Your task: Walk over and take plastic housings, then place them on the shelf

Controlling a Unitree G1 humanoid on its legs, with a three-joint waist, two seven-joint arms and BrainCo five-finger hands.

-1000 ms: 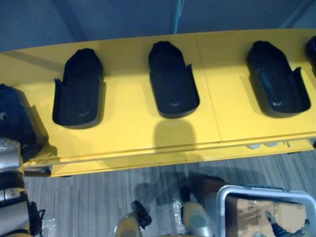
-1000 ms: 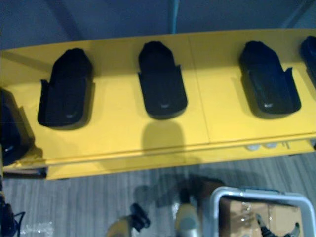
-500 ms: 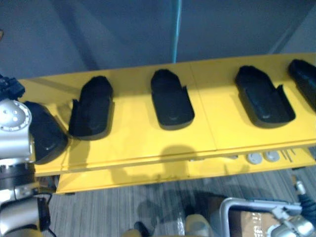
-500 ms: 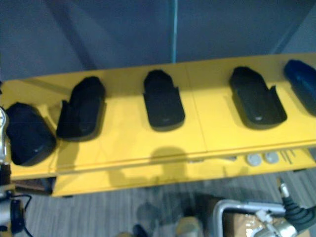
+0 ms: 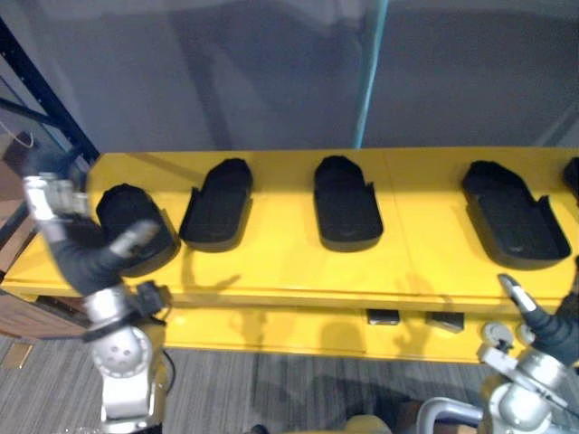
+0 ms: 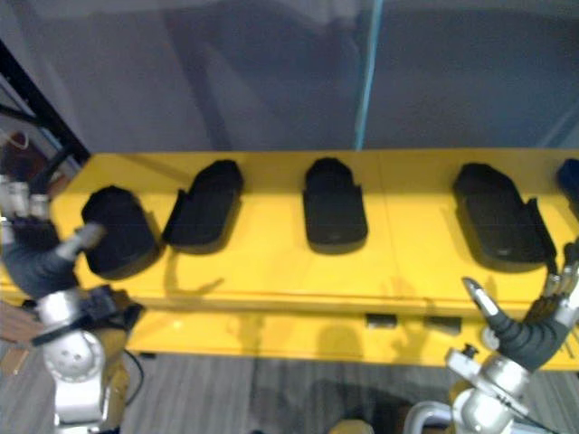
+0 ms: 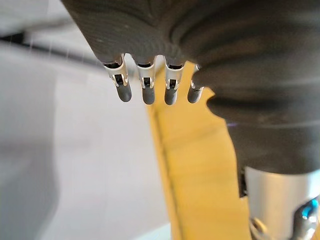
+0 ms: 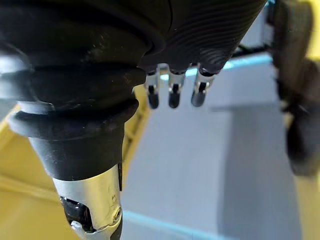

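Left eye view, biggest first: long yellow bench (image 5: 271,262) spanning the frame, plain grey wall (image 5: 226,72) behind. Lined up on top, well apart from one another, black plastic housings: leftmost housing (image 5: 136,226), second housing (image 5: 217,203), middle housing (image 5: 346,202), right housing (image 5: 514,221), all lying on the bench, none lifted. Down to the hands now: left hand (image 5: 83,253) up at the bench's left end, just beside the leftmost housing, contact impossible to call from up here; in the left wrist view, fingers (image 7: 146,92) hanging straight, nothing between them. Right hand (image 6: 525,333) low at the bench's front edge, below the right housing and apart from it; fingers (image 8: 172,95) likewise loose and empty in the right wrist view. Reads as the take step, walk-up done and grasp not yet begun. Next up, by the look of it: left hand over the leftmost housing, fingers and thumb spread open, the hand raised and the housing still on the bench.
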